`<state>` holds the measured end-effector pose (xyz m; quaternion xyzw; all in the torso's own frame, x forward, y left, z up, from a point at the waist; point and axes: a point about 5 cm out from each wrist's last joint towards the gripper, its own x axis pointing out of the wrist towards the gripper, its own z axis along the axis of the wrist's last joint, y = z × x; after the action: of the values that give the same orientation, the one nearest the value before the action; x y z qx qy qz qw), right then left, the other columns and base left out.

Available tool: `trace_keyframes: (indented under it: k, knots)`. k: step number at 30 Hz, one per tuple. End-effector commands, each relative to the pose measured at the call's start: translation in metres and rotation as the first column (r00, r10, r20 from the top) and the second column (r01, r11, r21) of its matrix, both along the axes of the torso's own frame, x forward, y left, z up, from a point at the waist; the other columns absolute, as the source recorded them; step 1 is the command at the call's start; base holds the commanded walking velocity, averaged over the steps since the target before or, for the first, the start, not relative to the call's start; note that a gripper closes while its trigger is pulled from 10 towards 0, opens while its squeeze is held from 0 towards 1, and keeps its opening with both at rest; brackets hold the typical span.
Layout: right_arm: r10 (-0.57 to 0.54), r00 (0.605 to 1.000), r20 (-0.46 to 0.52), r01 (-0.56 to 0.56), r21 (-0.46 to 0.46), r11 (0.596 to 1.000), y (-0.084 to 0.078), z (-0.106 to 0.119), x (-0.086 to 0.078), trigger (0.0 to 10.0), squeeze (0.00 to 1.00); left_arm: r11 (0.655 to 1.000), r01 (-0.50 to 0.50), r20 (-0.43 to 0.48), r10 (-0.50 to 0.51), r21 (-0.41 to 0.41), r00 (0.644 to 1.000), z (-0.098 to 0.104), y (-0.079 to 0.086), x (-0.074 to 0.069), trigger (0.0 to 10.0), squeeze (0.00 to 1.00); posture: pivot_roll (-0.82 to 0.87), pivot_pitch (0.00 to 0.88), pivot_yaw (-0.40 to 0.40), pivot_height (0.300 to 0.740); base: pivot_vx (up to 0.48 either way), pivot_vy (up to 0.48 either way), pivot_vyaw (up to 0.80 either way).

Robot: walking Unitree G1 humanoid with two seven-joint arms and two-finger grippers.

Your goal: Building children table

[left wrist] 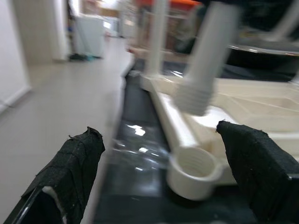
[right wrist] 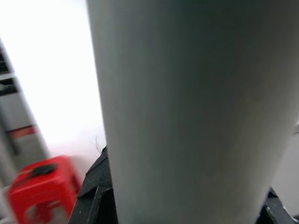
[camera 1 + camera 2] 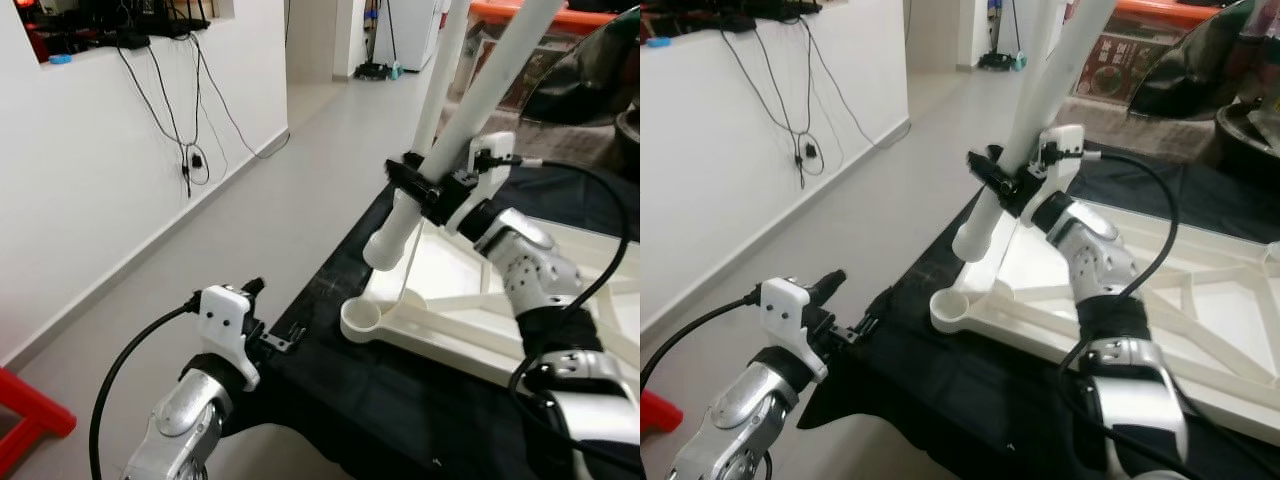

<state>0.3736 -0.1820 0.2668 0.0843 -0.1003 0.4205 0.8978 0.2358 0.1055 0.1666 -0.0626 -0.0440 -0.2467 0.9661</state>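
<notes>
One white table leg (image 3: 470, 115) is clamped in the right gripper (image 3: 437, 187), tilted, its threaded end hanging just above and beside the corner socket (image 3: 362, 318) of the upturned tabletop (image 3: 560, 340) on the black cloth (image 3: 400, 410). At that slant the thread may cross or catch the socket rim and jam. The left gripper (image 1: 159, 158) hovers with fingers wide and empty, so nothing steadies the tabletop against sliding.

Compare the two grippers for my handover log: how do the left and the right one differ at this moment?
The right gripper is shut on the white plastic table leg, raised above the round corner socket; the left gripper is open and holds nothing. The right one is held high over the upturned white tabletop, the left low beside its edge. Both have black fingers.
</notes>
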Motion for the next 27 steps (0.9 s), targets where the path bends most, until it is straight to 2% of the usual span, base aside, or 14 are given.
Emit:
trace_keyframes:
  k: [1, 2, 3, 4, 5, 6, 8, 14, 18, 20, 24, 27]
  knots:
    - [0.121, 0.993, 0.014, -0.121, -0.016, 0.993, 0.006, 0.005, -0.004, 10.0, 0.00, 0.999, 0.040, -0.026, -0.040, -0.002, 0.999, -0.001, -0.001, -0.005, 10.0, 0.00, 0.14, 0.215, -0.025, 0.740, 0.000, 0.000, 0.00]
    - [0.208, 0.978, 0.014, -0.207, -0.044, 0.977, 0.008, 0.004, -0.009, 10.0, 0.00, 0.996, 0.082, -0.042, -0.083, -0.016, 0.996, -0.001, -0.004, -0.010, 10.0, 0.00, 0.15, 0.225, -0.022, 0.740, 0.000, 0.000, 0.00]
    - [0.208, 0.978, 0.014, -0.207, -0.044, 0.977, 0.008, 0.004, -0.009, 10.0, 0.00, 0.996, 0.082, -0.042, -0.083, -0.016, 0.996, -0.001, -0.004, -0.010, 10.0, 0.00, 0.15, 0.225, -0.022, 0.740, 0.000, 0.000, 0.00]
    - [0.284, 0.959, 0.019, -0.282, -0.084, 0.956, 0.009, 0.002, -0.013, 10.0, 0.00, 0.992, 0.124, -0.056, -0.125, -0.024, 0.991, -0.001, -0.005, -0.017, 10.0, 0.00, 0.16, 0.238, -0.016, 0.740, 0.000, 0.000, 0.00]
    - [0.284, 0.959, 0.019, -0.282, -0.084, 0.956, 0.009, 0.002, -0.013, 10.0, 0.00, 0.992, 0.124, -0.056, -0.125, -0.024, 0.991, -0.001, -0.005, -0.017, 10.0, 0.00, 0.16, 0.238, -0.016, 0.740, 0.000, 0.000, 0.00]
    - [0.341, 0.940, 0.020, -0.337, -0.112, 0.935, 0.011, 0.000, -0.017, 10.0, 0.00, 0.987, 0.159, -0.067, -0.161, -0.032, 0.985, -0.001, -0.007, -0.023, 10.0, 0.00, 0.16, 0.244, -0.014, 0.740, 0.000, 0.000, 0.00]
    - [0.341, 0.940, 0.020, -0.337, -0.112, 0.935, 0.011, 0.000, -0.017, 10.0, 0.00, 0.987, 0.159, -0.067, -0.161, -0.032, 0.985, -0.001, -0.007, -0.023, 10.0, 0.00, 0.16, 0.244, -0.014, 0.740, 0.000, 0.000, 0.00]
    - [0.479, 0.877, 0.025, -0.469, -0.164, 0.868, 0.011, -0.003, -0.021, 10.0, 0.00, 0.983, 0.181, -0.102, -0.184, -0.034, 0.978, -0.003, -0.009, -0.039, 10.0, 0.00, 0.17, 0.259, -0.007, 0.740, 0.000, 0.000, 0.00]
    - [0.499, 0.866, 0.027, -0.488, -0.171, 0.856, 0.012, -0.003, -0.021, 10.0, 0.00, 0.983, 0.183, -0.108, -0.186, -0.035, 0.977, -0.004, -0.009, -0.041, 10.0, 0.00, 0.17, 0.258, -0.007, 0.740, 0.000, 0.000, 0.00]
    - [0.541, 0.841, 0.022, -0.529, -0.181, 0.829, 0.013, -0.004, -0.022, 10.0, 0.00, 0.981, 0.188, -0.121, -0.191, -0.038, 0.974, -0.003, -0.009, -0.044, 10.0, 0.00, 0.17, 0.256, -0.006, 0.740, 0.000, 0.000, 0.00]
    - [0.569, 0.822, 0.026, -0.554, -0.195, 0.810, 0.016, -0.006, -0.023, 10.0, 0.00, 0.980, 0.193, -0.130, -0.197, -0.039, 0.972, -0.003, -0.010, -0.045, 10.0, 0.00, 0.17, 0.250, -0.011, 0.740, 0.000, 0.000, 0.00]
    - [0.569, 0.822, 0.026, -0.554, -0.195, 0.810, 0.016, -0.006, -0.023, 10.0, 0.00, 0.980, 0.193, -0.130, -0.197, -0.039, 0.972, -0.003, -0.010, -0.045, 10.0, 0.00, 0.17, 0.250, -0.011, 0.740, 0.000, 0.000, 0.00]
